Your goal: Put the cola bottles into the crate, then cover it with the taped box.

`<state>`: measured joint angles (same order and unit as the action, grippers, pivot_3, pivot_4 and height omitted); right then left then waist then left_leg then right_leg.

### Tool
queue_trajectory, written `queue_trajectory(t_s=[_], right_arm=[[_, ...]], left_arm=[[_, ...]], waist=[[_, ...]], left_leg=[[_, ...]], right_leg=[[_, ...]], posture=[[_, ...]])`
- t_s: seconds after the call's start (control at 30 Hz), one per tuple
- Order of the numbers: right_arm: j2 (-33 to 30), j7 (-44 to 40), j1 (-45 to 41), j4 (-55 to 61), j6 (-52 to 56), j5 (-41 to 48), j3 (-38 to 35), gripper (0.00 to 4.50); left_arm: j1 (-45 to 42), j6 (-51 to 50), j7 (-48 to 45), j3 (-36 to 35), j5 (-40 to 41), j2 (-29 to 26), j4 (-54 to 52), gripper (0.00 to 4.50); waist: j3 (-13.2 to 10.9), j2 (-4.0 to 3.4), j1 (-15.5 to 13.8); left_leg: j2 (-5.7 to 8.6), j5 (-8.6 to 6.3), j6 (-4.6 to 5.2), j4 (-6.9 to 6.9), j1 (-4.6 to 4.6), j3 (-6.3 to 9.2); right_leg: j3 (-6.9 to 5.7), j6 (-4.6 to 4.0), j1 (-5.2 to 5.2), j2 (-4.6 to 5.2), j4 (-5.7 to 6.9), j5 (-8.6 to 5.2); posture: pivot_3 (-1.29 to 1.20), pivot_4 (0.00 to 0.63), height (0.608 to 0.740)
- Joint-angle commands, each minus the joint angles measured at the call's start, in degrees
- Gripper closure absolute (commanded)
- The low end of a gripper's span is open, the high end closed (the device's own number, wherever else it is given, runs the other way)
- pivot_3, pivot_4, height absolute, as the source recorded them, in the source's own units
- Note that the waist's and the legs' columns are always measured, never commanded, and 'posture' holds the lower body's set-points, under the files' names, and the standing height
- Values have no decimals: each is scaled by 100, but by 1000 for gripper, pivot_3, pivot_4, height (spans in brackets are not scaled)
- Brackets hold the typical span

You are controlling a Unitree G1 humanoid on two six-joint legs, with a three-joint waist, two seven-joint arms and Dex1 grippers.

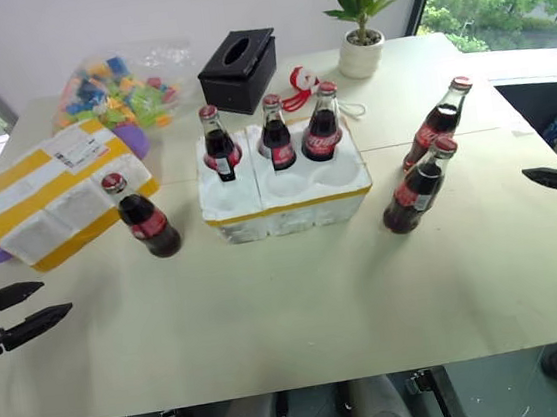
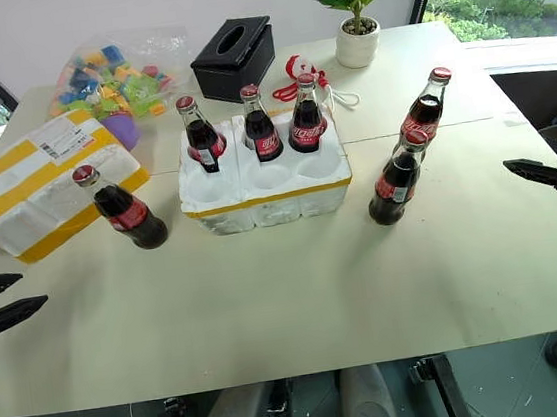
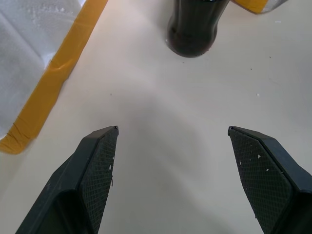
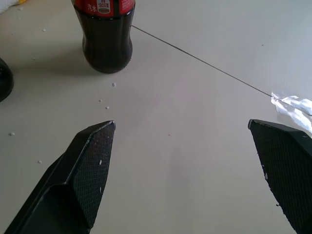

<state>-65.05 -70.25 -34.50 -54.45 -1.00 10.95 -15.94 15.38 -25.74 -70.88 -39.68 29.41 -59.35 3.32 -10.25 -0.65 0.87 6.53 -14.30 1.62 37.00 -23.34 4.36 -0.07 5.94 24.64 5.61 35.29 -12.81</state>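
Loading step: 3 cola bottles (image 1: 274, 133) sit in the crate (image 1: 288, 202); 3 wait on the table (image 1: 300, 307) (both grippers' fingers open, empty), so next comes a grasp.

Left tool (image 1: 26, 306) and right tool (image 4: 183, 161) both gape wide and empty, held far apart.
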Motion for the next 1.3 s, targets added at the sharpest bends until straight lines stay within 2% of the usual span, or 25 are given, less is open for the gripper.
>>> queue_trajectory(t_s=[0.03, 0.27, 0.37, 0.5, 0.57, 0.63, 0.73, 0.83, 1.0, 1.17, 1.3], right_arm=[[-171, -30, -44, -43, -95, 84, -135, 0], [-182, -12, -67, -143, -10, 91, -136, 0], [-173, -107, -6, -129, 125, 138, -151, 0], [-238, -157, -67, -75, 280, 209, -222, 0], [-513, -631, -162, 38, 610, 353, -256, 0], [-896, -1087, -623, 191, 1173, 492, -213, 0], [-1128, -1511, -1269, 604, 1865, 628, -38, 0], [-1157, -1838, -1675, 1446, 2742, 943, 122, 0], [-1120, -2071, -1549, 3245, 4008, 1746, 71, 0], [-1027, -1745, -1270, 4807, 4944, 2573, -259, 0], [-975, -1403, -1211, 5438, 5410, 3069, -506, 0]], left_arm=[[-43, 120, -86, -72, 4, -33, 9, 734], [-155, -62, 13, -13, 1, -43, 131, 734], [-185, -70, -40, 37, 29, -22, 124, 14], [-350, -20, 24, 96, 64, 11, 50, 14], [-569, -155, -8, 122, 262, 14, -30, 14], [-839, -351, -132, 202, 503, -39, -135, 14], [-1246, -497, -127, 448, 618, -54, -151, 14], [-1640, -520, -107, 824, 604, 33, -129, 14], [-2217, -200, 55, 1689, 211, 301, 23, 14], [-2747, 73, 346, 2168, -55, 701, 391, 14], [-3092, 235, 498, 2349, -177, 932, 650, 14]], waist=[[0, 0, 0], [0, -1, 2], [0, 0, 2], [1, -1, -4], [-3, -9, -17], [-16, -40, -23], [-21, -71, -6], [-18, -61, 30], [-19, -64, 0], [-21, -60, -49], [-21, -57, -64]], left_leg=[[0, 0, 0, 0, 0, 0], [0, 0, 0, 1, 0, 0], [0, 0, 0, 1, 0, 0], [0, 0, 0, 1, 0, 0], [1, 0, 0, 3, 0, 0], [3, 0, 0, 7, -2, -1], [3, 0, 0, 8, -4, -6], [-16, -8, -13, 4, -2, -3], [-15, -10, -17, 5, -6, -7], [-13, -10, -17, 10, -15, -6], [-11, -11, -15, 15, -17, -6]], right_leg=[[0, 0, 0, 0, 0, 0], [0, 0, 0, 0, 2, 0], [0, 1, 0, 0, 2, 0], [0, 0, 1, 0, 3, 0], [0, 1, 0, 0, 3, 0], [0, 1, 0, 3, 4, 1], [1, 1, 6, 4, 6, 0], [-2, 0, 7, -12, 7, -1], [2, 17, 17, -11, 16, 9], [2, 17, 27, -9, 25, 10], [3, 18, 26, -7, 24, 10]], posture=[[0, 150, 732], [0, 150, 732], [0, 150, 732], [0, 150, 732], [0, 150, 732], [0, 150, 732], [0, 150, 732], [0, 150, 732], [0, 150, 732], [0, 150, 732], [0, 150, 732]])
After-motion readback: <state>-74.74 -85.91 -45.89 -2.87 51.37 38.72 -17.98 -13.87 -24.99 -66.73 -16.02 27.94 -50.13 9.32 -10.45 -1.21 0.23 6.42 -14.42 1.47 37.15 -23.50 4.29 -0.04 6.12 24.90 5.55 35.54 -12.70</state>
